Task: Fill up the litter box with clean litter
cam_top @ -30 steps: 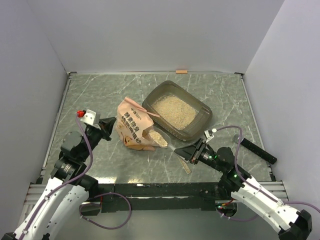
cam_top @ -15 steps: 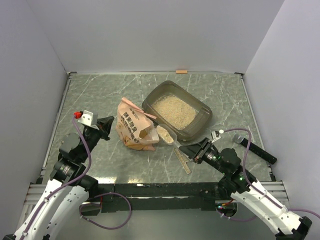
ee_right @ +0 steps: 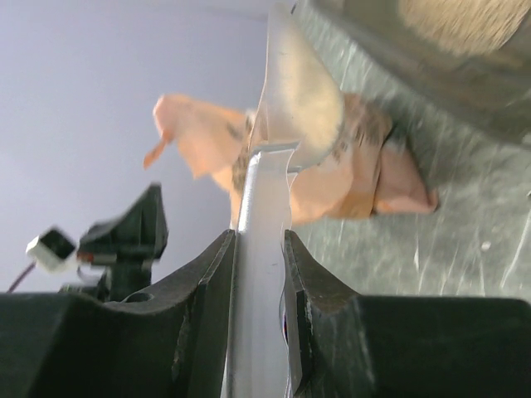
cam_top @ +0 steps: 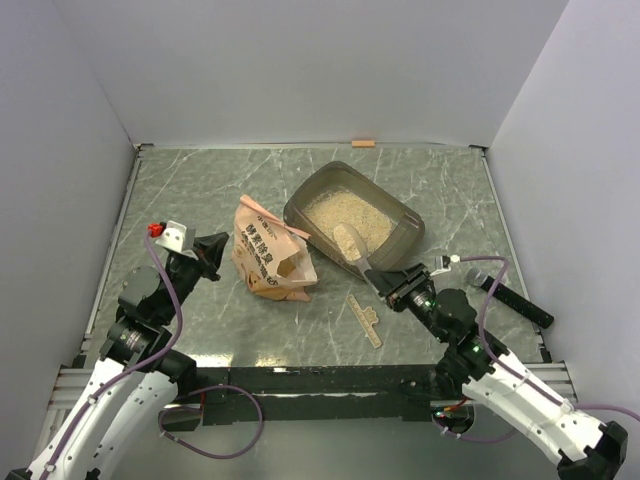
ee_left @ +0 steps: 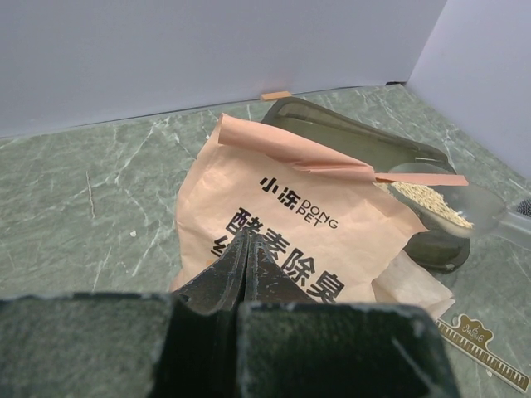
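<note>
The dark translucent litter box (cam_top: 404,243) sits at mid-table with pale beige litter (cam_top: 335,208) in it. The orange bag (cam_top: 268,258) lies to its left, mouth toward the box. My right gripper (cam_top: 386,284) is shut on the handle of a clear scoop (cam_top: 348,240), whose bowl holds litter and hangs over the box's near rim. The right wrist view shows the handle (ee_right: 262,240) clamped between the jaws and the bag (ee_right: 369,170) beyond. My left gripper (cam_top: 220,247) is shut and empty by the bag's left side, its tips (ee_left: 247,242) in front of the printed bag (ee_left: 307,215).
A tan ruler-like strip (cam_top: 365,320) lies on the table near the right gripper. A small tan block (cam_top: 363,143) sits at the back wall. A black bar (cam_top: 515,300) lies at the right. White walls enclose the green marble table (cam_top: 200,190).
My right gripper has carried the scoop of litter from the bag's mouth up and right, over the litter box's near rim. The left arm has barely moved.
</note>
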You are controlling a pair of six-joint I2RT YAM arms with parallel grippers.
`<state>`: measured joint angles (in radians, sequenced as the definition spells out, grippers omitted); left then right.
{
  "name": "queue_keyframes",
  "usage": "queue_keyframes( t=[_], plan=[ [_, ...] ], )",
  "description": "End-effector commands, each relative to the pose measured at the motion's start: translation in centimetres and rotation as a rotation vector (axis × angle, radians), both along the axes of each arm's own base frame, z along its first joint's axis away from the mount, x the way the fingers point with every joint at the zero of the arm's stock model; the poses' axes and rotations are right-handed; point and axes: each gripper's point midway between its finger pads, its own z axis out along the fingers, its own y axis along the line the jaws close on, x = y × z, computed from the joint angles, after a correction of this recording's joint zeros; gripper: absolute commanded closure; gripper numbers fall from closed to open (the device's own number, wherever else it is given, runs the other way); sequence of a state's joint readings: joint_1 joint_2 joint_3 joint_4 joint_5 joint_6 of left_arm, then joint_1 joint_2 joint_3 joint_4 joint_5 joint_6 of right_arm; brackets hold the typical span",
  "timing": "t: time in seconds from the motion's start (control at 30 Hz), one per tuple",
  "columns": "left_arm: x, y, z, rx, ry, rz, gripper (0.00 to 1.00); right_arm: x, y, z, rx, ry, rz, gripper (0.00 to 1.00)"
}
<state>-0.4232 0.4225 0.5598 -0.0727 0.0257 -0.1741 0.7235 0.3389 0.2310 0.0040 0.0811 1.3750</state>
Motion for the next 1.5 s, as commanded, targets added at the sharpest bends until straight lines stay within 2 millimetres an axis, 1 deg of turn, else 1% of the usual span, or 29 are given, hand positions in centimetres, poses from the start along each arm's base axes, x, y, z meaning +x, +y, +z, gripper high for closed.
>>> queue_keyframes(
  t=[0.0,0.03,0.1,0.13,0.2,0.23,0.3,0.33,0.37,0.43,0.5,0.53,0.57,0.6,0.63,0.67,0.7,0.73,0.77,0.8,0.87,0.97,1.03,1.07,1.1,1.13,1.2,1.3,1.47],
  plan=[
    [-0.4,-0.2,1.6,-0.031,-0.044,-0.018,0.99,3.0,-1.3,4.2,0.078,-0.075,-0.163,1.0],
    [-0.4,-0.2,1.6,-0.031,-0.044,-0.018,0.99,3.4,-1.3,4.5,0.063,-0.082,-0.177,1.0],
    [-0.5,-0.2,1.7,-0.032,-0.047,-0.017,0.99,4.6,-1.6,3.4,-0.005,-0.061,-0.229,1.0],
    [-0.5,-0.2,1.7,-0.034,-0.05,-0.017,0.99,4.9,-1.6,3.9,-0.028,-0.065,-0.238,1.0],
    [-0.5,-0.1,1.8,-0.036,-0.052,-0.015,0.99,6.1,-1.9,2.3,-0.144,-0.032,-0.276,1.0],
    [-0.5,-0.2,1.8,-0.036,-0.048,-0.019,0.99,6.5,-1.9,3.6,-0.186,-0.049,-0.286,1.0],
    [-0.6,-0.2,1.8,-0.036,-0.048,-0.02,0.99,7.3,-2.2,1.7,-0.334,0.008,-0.297,1.0],
    [-0.6,-0.3,1.9,-0.038,-0.051,-0.025,0.99,7.7,-2.1,3.0,-0.379,-0.014,-0.294,1.0],
    [-0.7,-0.3,1.9,-0.04,-0.051,-0.025,0.99,8.1,-1.9,2.2,-0.438,0.004,-0.285,1.0],
    [-0.8,-0.2,2.1,-0.042,-0.056,-0.024,0.99,8.6,-1.9,3.0,-0.547,-0.003,-0.267,1.0],
    [-0.8,0.0,2.1,-0.045,-0.06,-0.018,0.99,9.2,-1.4,2.0,-0.664,0.026,-0.226,1.0],
    [-0.8,0.0,2.1,-0.047,-0.06,-0.018,0.99,9.5,-1.5,3.0,-0.724,0.021,-0.206,1.0],
    [-0.9,0.0,2.1,-0.047,-0.06,-0.018,0.99,9.8,-1.0,1.8,-0.794,0.053,-0.171,1.0],
    [-0.9,-0.1,2.2,-0.048,-0.06,-0.019,0.99,10.0,-1.0,1.6,-0.839,0.067,-0.152,1.0],
    [-0.9,-0.1,2.2,-0.048,-0.06,-0.021,0.99,10.6,-0.7,2.9,-0.876,0.045,-0.139,1.0],
    [-0.9,-0.1,2.1,-0.047,-0.057,-0.021,0.99,10.5,-0.7,1.1,-0.961,0.096,-0.097,1.0],
    [-0.9,-0.1,2.1,-0.047,-0.057,-0.024,0.99,10.6,-0.7,0.9,-0.999,0.107,-0.077,1.0],
    [-0.9,-0.1,2.2,-0.049,-0.058,-0.021,0.99,11.0,-0.7,1.5,-1.039,0.099,-0.063,1.0],
    [-1.0,-0.1,2.2,-0.049,-0.059,-0.024,0.99,10.9,-0.9,0.1,-1.108,0.137,-0.029,1.0],
    [-1.0,-0.1,2.3,-0.049,-0.061,-0.022,0.99,11.2,-0.8,0.6,-1.127,0.138,-0.021,1.0],
    [-1.0,-0.1,2.2,-0.048,-0.06,-0.024,0.99,11.1,-1.0,-0.3,-1.21,0.144,0.024,1.0],
    [-1.0,-0.2,2.3,-0.048,-0.06,-0.025,0.99,11.1,-0.4,-0.3,-1.304,0.098,0.089,1.0],
    [-1.0,-0.3,2.1,-0.046,-0.057,-0.035,0.99,11.2,-0.9,0.6,-1.406,0.081,0.081,1.0],
    [-1.0,-0.4,2.1,-0.045,-0.054,-0.036,0.99,10.8,-0.2,0.3,-1.459,0.074,0.101,1.0],
    [-1.0,-0.4,2.1,-0.044,-0.053,-0.036,0.99,10.8,-1.1,1.4,-1.527,0.079,0.061,1.0],
    [-1.0,-0.4,2.0,-0.043,-0.05,-0.036,0.99,10.7,-0.9,1.3,-1.559,0.079,0.065,1.0],
    [-1.0,-0.4,2.1,-0.044,-0.051,-0.035,0.99,10.2,-0.3,2.7,-1.589,0.041,0.061,1.0],
    [-1.0,-0.2,2.1,-0.044,-0.057,-0.028,0.99,9.5,0.5,4.5,-1.548,-0.013,0.071,1.0],
    [-1.0,-0.2,2.1,-0.039,-0.054,-0.026,0.99,6.6,2.4,7.8,-1.308,-0.117,0.186,1.0]
  ],
)
